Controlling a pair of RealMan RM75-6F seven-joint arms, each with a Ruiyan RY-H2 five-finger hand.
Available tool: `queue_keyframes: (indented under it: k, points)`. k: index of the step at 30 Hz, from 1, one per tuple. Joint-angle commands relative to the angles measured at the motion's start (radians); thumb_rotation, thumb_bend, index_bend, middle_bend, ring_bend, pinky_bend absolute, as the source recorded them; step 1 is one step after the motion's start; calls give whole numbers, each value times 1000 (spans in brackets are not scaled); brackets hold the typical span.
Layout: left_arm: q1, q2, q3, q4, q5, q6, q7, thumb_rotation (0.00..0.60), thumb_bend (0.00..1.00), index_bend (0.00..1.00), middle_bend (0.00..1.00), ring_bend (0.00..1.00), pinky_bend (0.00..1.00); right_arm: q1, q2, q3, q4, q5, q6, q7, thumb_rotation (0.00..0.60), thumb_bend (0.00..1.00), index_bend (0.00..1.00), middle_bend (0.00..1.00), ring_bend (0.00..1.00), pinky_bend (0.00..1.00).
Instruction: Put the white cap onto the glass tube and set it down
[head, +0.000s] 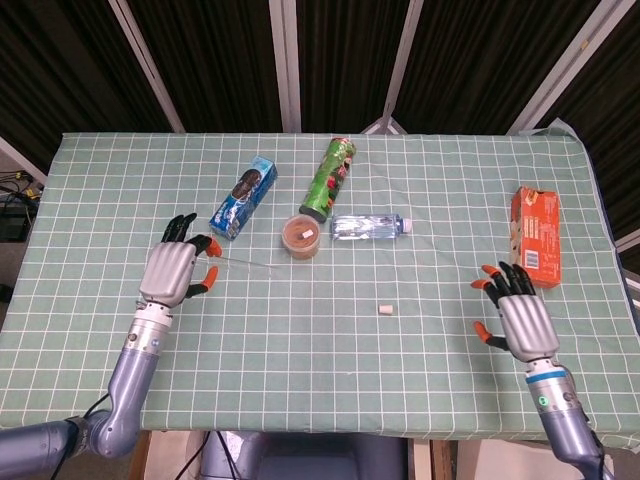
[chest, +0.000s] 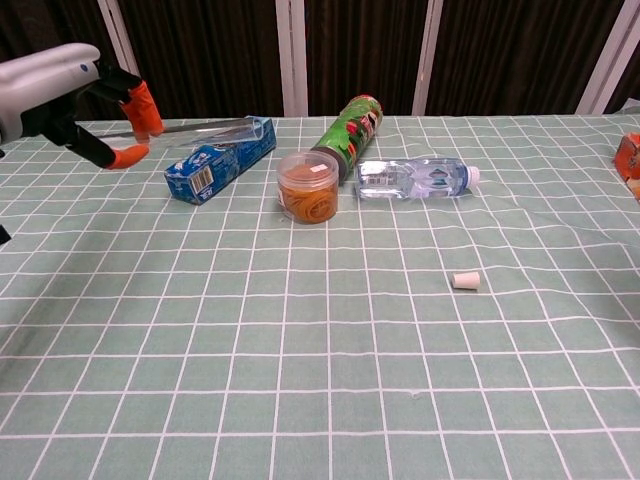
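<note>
1. Head view first. The left hand (head: 172, 272) is up over the left part of the green checked tablecloth (head: 420, 190), pinching the glass tube (head: 240, 263) between its orange-tipped thumb and fingers. The tube is a thin clear line sticking out to the right from the hand, pretty hard to make out against the cloth.
2. Same view: the white cap (head: 385, 310) is lying on the cloth by itself, about mid-table, nearer the clutter than the front edge, and well apart from both hands.
3. The right hand (head: 518, 318) is over the front right of the table with its fingers spread and nothing in them. The orange box (head: 535, 236) lies flat just behind it.
4. The middle bunch: a blue cookie box (head: 243, 196), a green chips can (head: 329, 177) on its side, a small round tub (head: 301, 236) just in front of the can's near end, and a water bottle (head: 368, 226) lying right beside the tub.
5. Chest view now. The left hand (chest: 75, 100) is high in the top left corner, and the glass tube (chest: 190, 128) shows much better here. It's roughly level, off the table, and runs right from the fingertips so it crosses in front of the blue cookie box (chest: 220, 160).
6. The white cap (chest: 464, 281) sits on its side on the cloth, right of centre. The right hand doesn't show in this view.
</note>
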Motion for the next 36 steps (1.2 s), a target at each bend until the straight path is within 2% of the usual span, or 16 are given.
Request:
queue_keyframes:
  k: [1,7,15,36]
  points:
    - [7,30,-3,-31,12,3,-9,600,745,546,451,71,0,56,-84,26,11,69,-56,-82,600,336,329,164,18,0]
    - [20,74,3,-67,25,4,-29,600,747,548,451,71,0,109,-196,57,42,179,-94,-181,600,336,364,164,18,0]
    - [23,108,-3,-52,9,-19,-65,600,749,549,450,71,0,146,-290,65,88,258,-103,-243,600,336,427,176,19,0]
    - [13,110,8,2,2,-52,-109,600,749,549,450,71,0,202,-405,69,157,321,-108,-280,600,336,440,178,20,0]
